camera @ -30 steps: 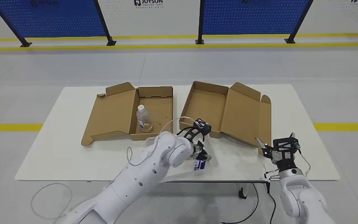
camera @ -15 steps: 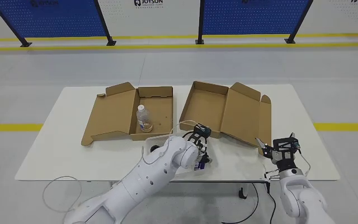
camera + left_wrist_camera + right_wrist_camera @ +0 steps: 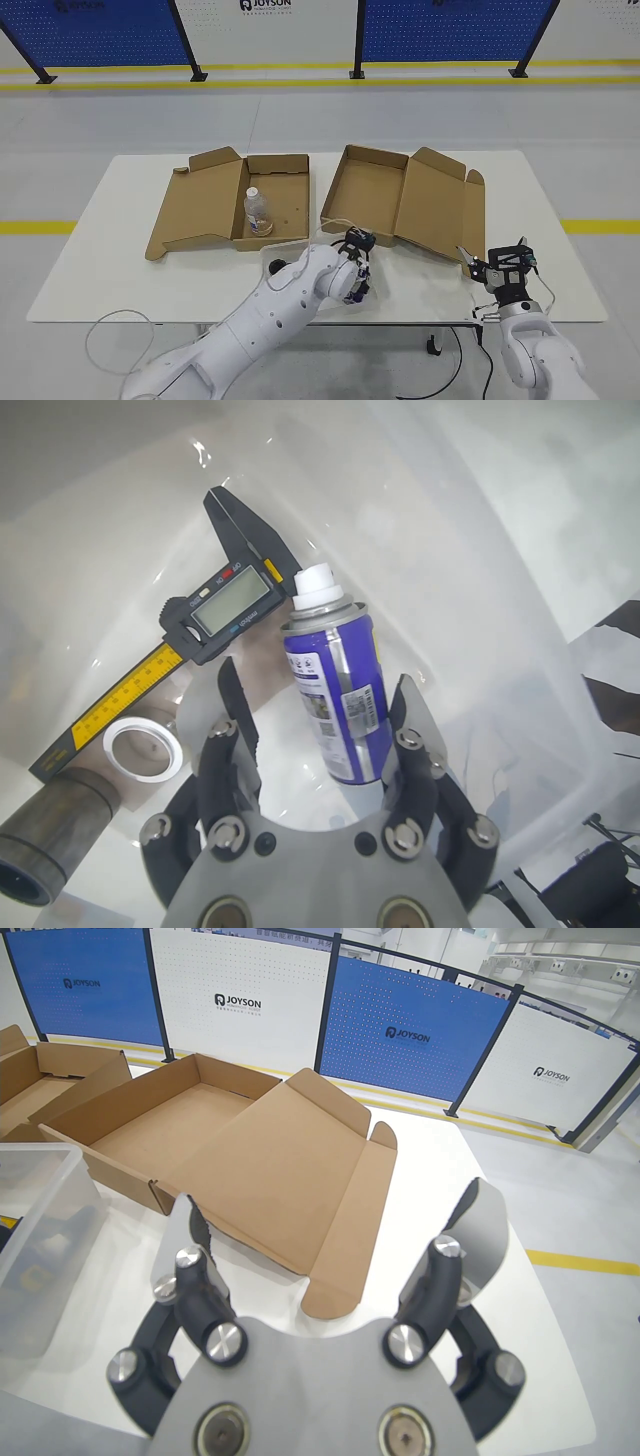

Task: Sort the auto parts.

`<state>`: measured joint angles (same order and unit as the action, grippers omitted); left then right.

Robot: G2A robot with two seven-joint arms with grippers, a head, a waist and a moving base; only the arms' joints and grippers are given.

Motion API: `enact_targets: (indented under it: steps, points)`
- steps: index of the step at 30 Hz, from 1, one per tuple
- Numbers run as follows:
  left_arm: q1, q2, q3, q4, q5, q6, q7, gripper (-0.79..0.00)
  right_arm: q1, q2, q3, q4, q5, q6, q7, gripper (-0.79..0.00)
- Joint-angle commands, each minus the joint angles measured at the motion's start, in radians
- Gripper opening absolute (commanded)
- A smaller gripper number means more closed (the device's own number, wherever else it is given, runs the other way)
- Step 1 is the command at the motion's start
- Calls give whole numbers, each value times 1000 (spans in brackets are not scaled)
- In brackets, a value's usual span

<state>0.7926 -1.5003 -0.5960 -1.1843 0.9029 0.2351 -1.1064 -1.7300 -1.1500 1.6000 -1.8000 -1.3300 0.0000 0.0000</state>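
Though glossy, cylindrical metal spray can

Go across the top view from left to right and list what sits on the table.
left cardboard box, with a bottle standing in its tray → left gripper → right cardboard box → right gripper
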Motion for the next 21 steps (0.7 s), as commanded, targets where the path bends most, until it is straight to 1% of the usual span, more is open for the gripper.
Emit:
enact_targets:
  steps: [1, 2, 7, 10, 14, 16, 17, 19, 21]
  points:
    - [-4, -4, 4, 9, 11, 8, -2, -305, 0, 0, 0, 0, 0, 0, 0, 0]
    - [-5, -6, 6, 10, 15, 15, -5, -283, 0, 0, 0, 0, 0, 0, 0, 0]
    - [-13, -16, 7, 30, 26, 24, -16, -292, 0, 0, 0, 0, 0, 0, 0, 0]
    - [-18, -21, 7, 43, 27, 26, -26, -268, 0, 0, 0, 0, 0, 0, 0, 0]
    - [-21, -29, 8, 60, 29, 23, -28, -280, 0, 0, 0, 0, 0, 0, 0, 0]
    - [-21, -32, 7, 67, 31, 24, -28, -366, 0, 0, 0, 0, 0, 0, 0, 0]
    - [-21, -33, 8, 70, 33, 25, -28, -397, 0, 0, 0, 0, 0, 0, 0, 0]
    - [-21, -36, 6, 74, 34, 25, -28, -416, 0, 0, 0, 0, 0, 0, 0, 0]
    - [-22, -39, 6, 77, 39, 27, -28, -477, 0, 0, 0, 0, 0, 0, 0, 0]
